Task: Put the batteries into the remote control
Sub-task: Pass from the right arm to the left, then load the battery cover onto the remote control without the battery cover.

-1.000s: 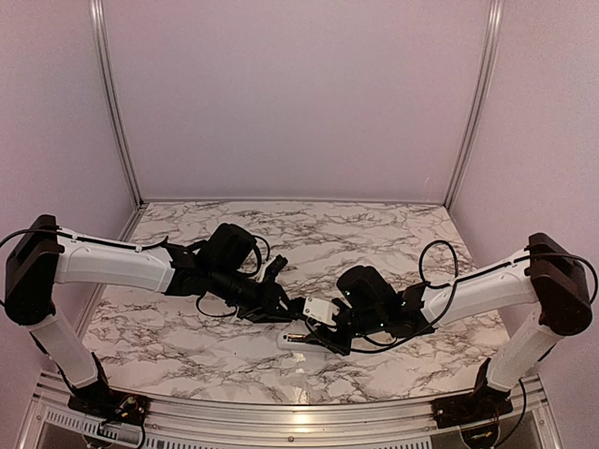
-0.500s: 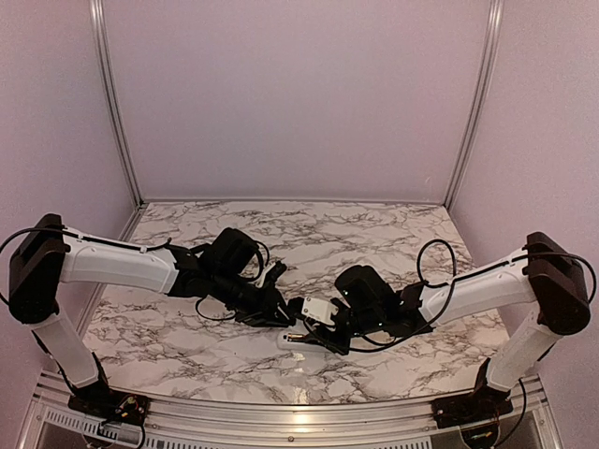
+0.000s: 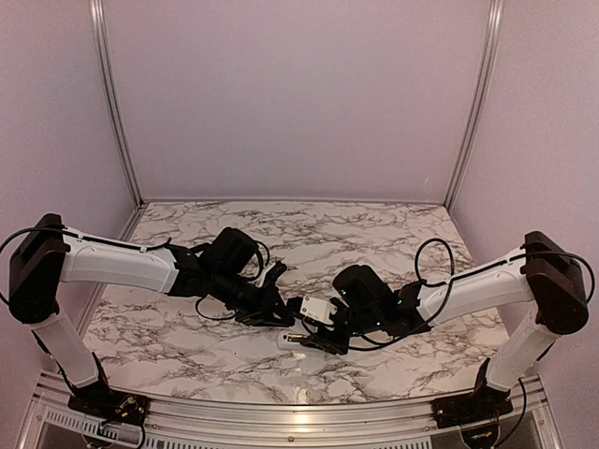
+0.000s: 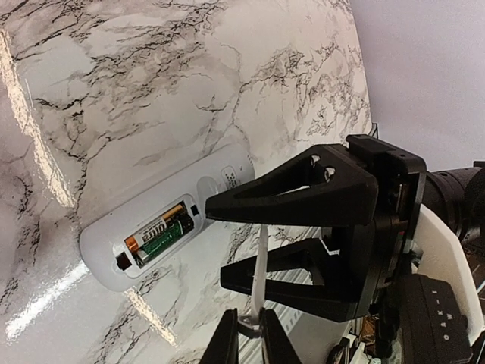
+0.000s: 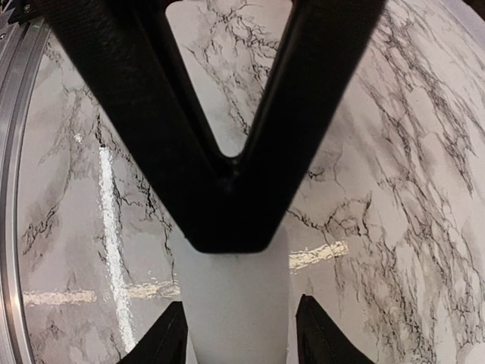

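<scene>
Remote control: one, white, bay open
Batteries: cylindrical, count unclear
Left pincer: clenched on thin white strip
Right pincer: spread

Table under me was white marble with grey-black veins. Remote control was plain white, the battery in it green with a copper-orange end. My left gripper and right gripper were black, the thin strip at lower middle white.
</scene>
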Motion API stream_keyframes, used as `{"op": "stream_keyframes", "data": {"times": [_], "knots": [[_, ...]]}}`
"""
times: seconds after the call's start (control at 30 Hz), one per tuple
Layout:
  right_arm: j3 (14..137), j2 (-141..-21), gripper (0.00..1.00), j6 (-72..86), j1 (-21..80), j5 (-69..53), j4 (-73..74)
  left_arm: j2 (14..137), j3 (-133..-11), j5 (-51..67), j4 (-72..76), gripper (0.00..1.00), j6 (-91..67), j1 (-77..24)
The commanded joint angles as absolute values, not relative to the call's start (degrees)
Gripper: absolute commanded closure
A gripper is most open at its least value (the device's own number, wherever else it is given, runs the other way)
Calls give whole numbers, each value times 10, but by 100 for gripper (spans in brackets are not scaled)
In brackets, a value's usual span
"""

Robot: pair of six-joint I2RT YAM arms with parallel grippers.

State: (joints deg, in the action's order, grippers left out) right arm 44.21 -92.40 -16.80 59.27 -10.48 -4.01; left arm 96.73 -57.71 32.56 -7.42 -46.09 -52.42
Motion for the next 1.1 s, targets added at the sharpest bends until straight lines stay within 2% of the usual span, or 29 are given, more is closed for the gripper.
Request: {"op": "stream_keyframes", "data": {"times": [0.0,0.13,0.23,0.37,0.43,0.77,1.07], "knots": [[461,-929,45,-164,597,-90,-35,974,-571,332,-63,93,-466,-518],[457,-921,28,-161,597,-85,-34,974,-564,331,-55,94,-469,-514],[444,-902,20,-157,596,-82,-42,975,-560,332,-52,94,-468,-509],[422,-860,16,-151,590,-91,-57,980,-555,337,-44,94,-468,-501],[413,-842,7,-146,586,-98,-64,983,-554,341,-43,94,-467,-499],[406,-824,5,-132,555,-106,-55,991,-564,335,-80,93,-445,-496],[412,-836,7,-108,537,-84,-36,1000,-625,262,-229,94,-389,-497]]}}
